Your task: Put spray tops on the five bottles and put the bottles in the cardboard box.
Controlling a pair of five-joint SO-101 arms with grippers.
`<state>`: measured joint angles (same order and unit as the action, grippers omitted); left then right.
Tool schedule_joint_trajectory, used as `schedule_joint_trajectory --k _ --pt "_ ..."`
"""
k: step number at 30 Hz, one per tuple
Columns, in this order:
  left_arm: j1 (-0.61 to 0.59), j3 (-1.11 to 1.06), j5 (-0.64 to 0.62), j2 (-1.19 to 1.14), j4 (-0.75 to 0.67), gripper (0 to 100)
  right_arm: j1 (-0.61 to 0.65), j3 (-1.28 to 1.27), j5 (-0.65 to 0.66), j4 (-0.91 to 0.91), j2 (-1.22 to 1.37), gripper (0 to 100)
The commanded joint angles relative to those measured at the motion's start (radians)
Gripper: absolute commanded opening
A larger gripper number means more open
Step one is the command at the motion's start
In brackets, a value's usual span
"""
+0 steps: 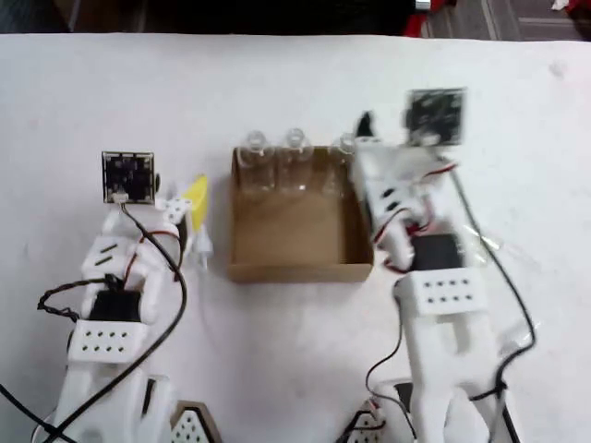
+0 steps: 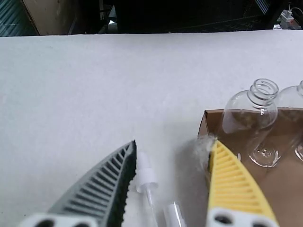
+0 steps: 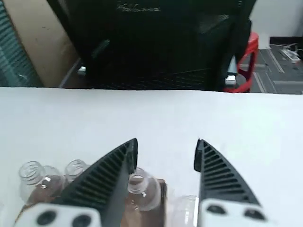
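The left pincer (image 2: 173, 142) sits low over the white counter (image 2: 94, 85). It is released, with its grey finger (image 2: 99, 189) and yellow finger (image 2: 232, 184) spread wide. A white spray top (image 2: 144, 171) lies flat on the counter between them, close against the grey finger, and its thin tube runs back under the pincer. A second clear piece (image 2: 173, 213) lies just beside that tube, too cropped to name. The yellow finger's tip is just beside a corner of the cardboard box (image 2: 210, 120), which stands on that finger's outer side.

Three clear, open-necked bottles (image 1: 295, 164) stand inside the box. They lean in a row against the wall farthest from both arms, with their necks above the rim.

The right pincer (image 3: 165, 140) is also released, with its two black fingers (image 3: 222, 179) apart. It hovers above the end of the bottle row. One bottle's neck shows below the gap, close to one finger, and the other two bottles lie beyond that same finger. A rounded clear shape (image 3: 182, 208) under the gap is too cropped to identify. The right arm (image 1: 406, 198) leans over the box wall on its own side.
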<state>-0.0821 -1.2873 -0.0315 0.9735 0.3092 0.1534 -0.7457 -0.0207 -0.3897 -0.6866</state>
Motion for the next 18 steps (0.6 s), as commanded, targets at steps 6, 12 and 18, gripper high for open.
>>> schedule_joint_trajectory --k 6,12,18 --pt "0.007 0.006 0.014 0.019 -0.029 23 -0.242 0.219 -0.002 -0.225 -0.018 17.0" --pt "0.007 0.005 0.014 0.018 -0.028 23 -0.248 0.311 0.035 -0.440 0.134 17.0" --pt "0.007 0.005 0.014 0.018 -0.028 23 -0.245 0.485 0.035 -0.931 0.321 17.0"
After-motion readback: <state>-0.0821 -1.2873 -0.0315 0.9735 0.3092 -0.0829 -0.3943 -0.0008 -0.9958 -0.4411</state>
